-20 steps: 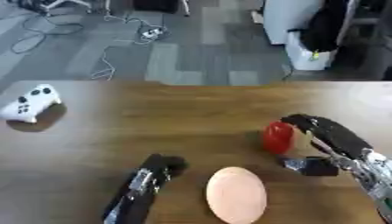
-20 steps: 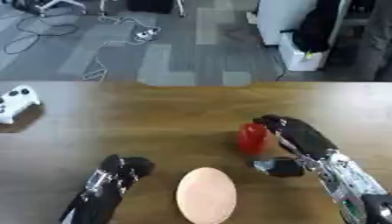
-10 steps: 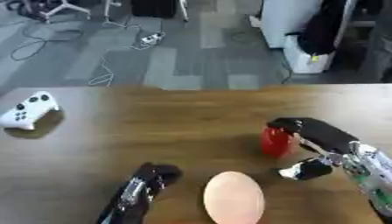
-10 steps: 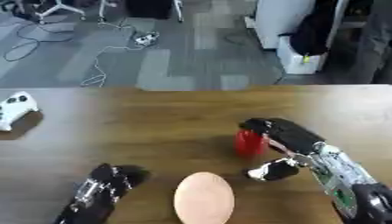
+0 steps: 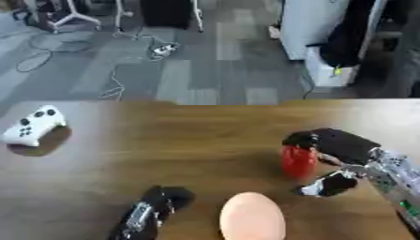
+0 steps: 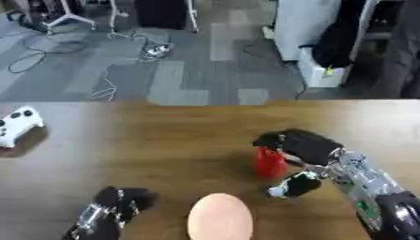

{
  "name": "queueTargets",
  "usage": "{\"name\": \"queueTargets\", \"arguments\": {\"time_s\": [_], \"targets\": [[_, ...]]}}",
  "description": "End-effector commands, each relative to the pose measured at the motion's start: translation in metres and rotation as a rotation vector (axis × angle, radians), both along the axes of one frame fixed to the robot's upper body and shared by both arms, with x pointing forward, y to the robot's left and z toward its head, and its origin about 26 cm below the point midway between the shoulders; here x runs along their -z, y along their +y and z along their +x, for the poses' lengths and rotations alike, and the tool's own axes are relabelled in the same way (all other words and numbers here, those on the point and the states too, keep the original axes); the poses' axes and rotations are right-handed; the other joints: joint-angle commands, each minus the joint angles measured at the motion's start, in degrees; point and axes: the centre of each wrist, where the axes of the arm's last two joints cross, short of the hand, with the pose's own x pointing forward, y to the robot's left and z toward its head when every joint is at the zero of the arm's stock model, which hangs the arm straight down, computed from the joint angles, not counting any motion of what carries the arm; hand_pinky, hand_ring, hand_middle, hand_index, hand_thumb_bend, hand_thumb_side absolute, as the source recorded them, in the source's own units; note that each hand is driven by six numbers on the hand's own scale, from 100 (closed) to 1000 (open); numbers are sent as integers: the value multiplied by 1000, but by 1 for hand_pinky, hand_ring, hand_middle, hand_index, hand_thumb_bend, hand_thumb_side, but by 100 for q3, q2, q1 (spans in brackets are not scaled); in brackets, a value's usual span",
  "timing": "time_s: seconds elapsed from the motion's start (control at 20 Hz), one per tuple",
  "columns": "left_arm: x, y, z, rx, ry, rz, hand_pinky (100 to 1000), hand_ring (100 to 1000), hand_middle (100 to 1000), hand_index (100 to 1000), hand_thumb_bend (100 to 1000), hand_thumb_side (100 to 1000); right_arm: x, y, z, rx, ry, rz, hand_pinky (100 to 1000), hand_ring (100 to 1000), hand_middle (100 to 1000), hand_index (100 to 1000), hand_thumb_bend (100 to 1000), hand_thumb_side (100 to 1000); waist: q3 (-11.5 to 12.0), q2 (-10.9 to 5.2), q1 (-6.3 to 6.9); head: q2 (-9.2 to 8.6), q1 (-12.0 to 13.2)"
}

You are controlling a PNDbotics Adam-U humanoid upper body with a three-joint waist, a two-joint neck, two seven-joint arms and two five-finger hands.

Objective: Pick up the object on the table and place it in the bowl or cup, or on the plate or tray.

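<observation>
A small red object [image 5: 297, 161] stands on the wooden table [image 5: 189, 140], right of the middle. My right hand [image 5: 348, 146] comes in from the right. Its fingers curl over the object's top and far side, and its thumb [image 5: 326, 183] sits just below and right of it. The object still rests on the table. A pale pink round plate [image 5: 252, 217] lies at the near edge, just left of and below the red object. My left hand [image 5: 156, 208] rests at the lower left with relaxed fingers, holding nothing.
A white game controller [image 5: 31, 125] lies at the table's far left. Beyond the table's far edge are a grey floor with cables [image 5: 115, 79] and white cabinets [image 5: 316, 33].
The camera has tilted, so the whole picture has shifted. My right hand's fingers have reached further left over the red object's top. The left hand stays in place.
</observation>
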Motion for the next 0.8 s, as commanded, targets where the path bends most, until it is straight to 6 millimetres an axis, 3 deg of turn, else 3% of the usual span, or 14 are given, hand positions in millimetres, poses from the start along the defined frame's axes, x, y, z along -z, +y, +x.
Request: {"name": "queueTargets", "arguments": {"time_s": [0.05,0.5,0.8], "targets": [[-8,-4,-1,26,-31,-16,842,816,628,740,205,1000,-19,0,2,5,-33,-53,829,870,897,973,568,623,41,-71,10,-121,-95],[-10,-5,-1,47,-44,-16,844,820,630,741,202,1000,-22,-19,-19,0,-29,-126,821,861,885,956,536,601,129,-6,12,-273,-137],[-12,-5,-1,49,-54,-20,844,822,631,741,202,1000,-26,-17,-28,-28,-21,-100,827,861,887,950,518,616,147,28,21,-288,-131]]}}
